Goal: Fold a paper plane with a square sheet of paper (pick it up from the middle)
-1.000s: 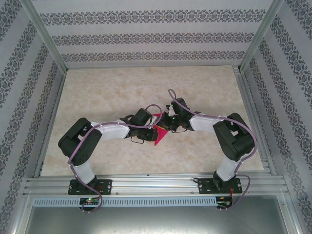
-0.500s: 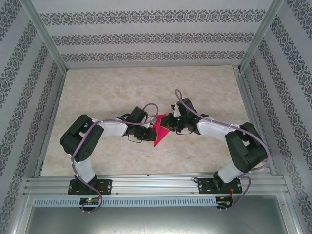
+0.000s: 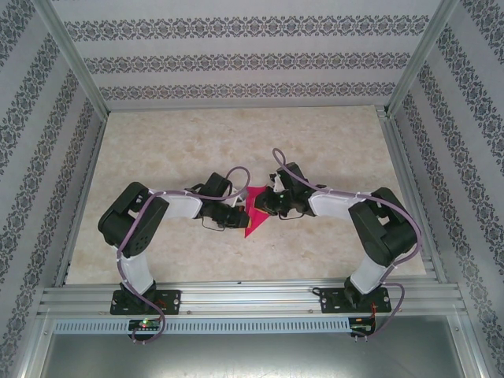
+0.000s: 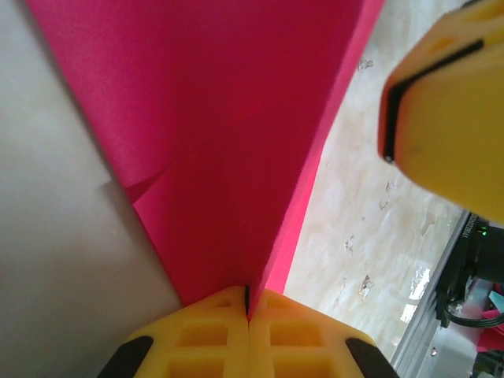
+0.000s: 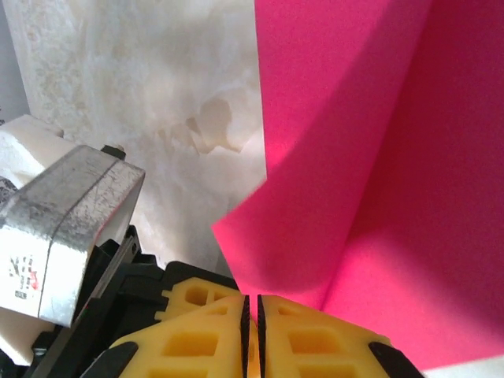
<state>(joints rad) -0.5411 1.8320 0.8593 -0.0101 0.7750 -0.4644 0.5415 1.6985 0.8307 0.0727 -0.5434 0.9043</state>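
The left gripper (image 4: 248, 293) has its yellow pads pressed tight together on the edge of the folded magenta sheet of paper (image 4: 228, 134), which fans out from the pinch. The right gripper (image 5: 252, 303) is slightly open by another corner of the same sheet, with a small gap between its pads. Seen from above, both grippers meet over the middle of the table (image 3: 197, 142), the paper between them.

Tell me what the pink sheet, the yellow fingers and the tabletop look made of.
Pink sheet: thin matte paper, apparently; it holds sharp creases. Yellow fingers: likely moulded plastic or foam, with waffle recesses. Tabletop: smooth marble-patterned surface, perhaps laminate.
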